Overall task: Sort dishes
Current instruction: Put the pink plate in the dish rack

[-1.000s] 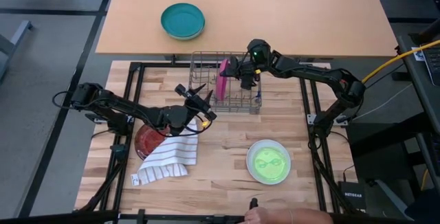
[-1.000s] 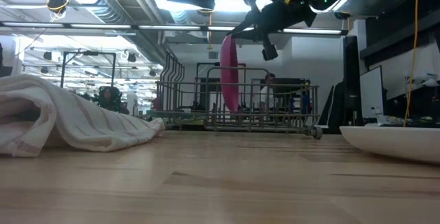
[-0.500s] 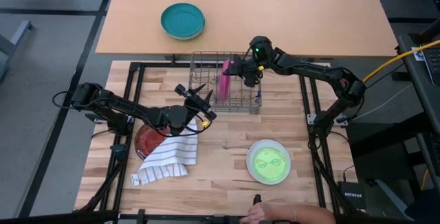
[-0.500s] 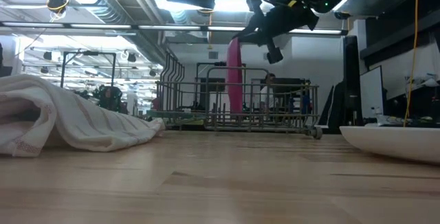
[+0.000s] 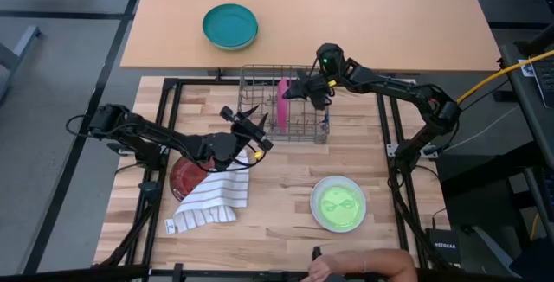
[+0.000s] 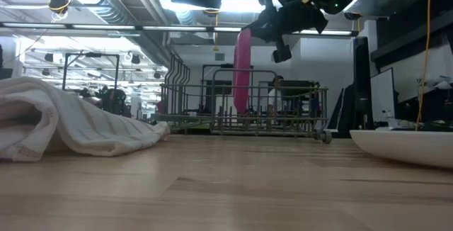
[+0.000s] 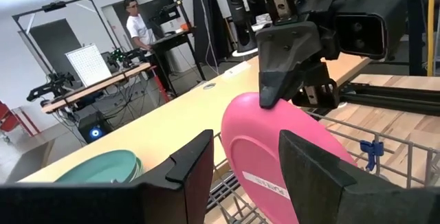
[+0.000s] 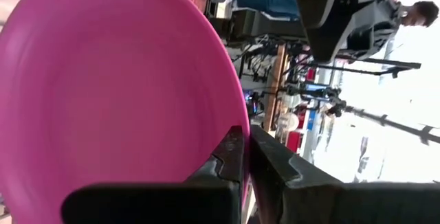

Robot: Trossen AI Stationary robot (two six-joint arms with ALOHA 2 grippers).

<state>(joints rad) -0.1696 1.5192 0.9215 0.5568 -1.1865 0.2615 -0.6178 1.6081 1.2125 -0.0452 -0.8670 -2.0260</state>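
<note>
The magenta-pink plate (image 5: 282, 100) stands on edge inside the wire dish rack (image 5: 284, 106), upright in the low view (image 6: 243, 71). My right gripper (image 5: 301, 90) is shut on it. The pale green plate (image 5: 338, 202) lies flat on the table toward its near right. The dark red plate (image 5: 183, 176) lies at the left, partly under the white striped cloth (image 5: 212, 199). My left gripper (image 5: 252, 123) hovers part open, its fingers (image 7: 192, 169) over the rack's left part and pointing at the pink plate (image 7: 275, 155). My right gripper pinches the pink plate's top rim (image 8: 242, 131) between its two fingers (image 7: 289, 66), one on each face. It comes slanting down from the table's right side. The plate stands upright with its lower part between the rack's wires; whether it rests on the rack's bottom is hidden.
A teal bowl (image 5: 230, 25) sits on the separate far table. The striped cloth bulks up at the left in the low view (image 6: 71, 121). A person's hand (image 5: 346, 269) shows at the near edge. Bare wood lies between the cloth and the green plate.
My right gripper has shifted slightly toward the table's far right edge, still holding the pink plate. The plate has tipped from leaning to upright in the rack, its top moving while its lower edge stayed among the wires. The person's hand has reached farther in at the near edge.
</note>
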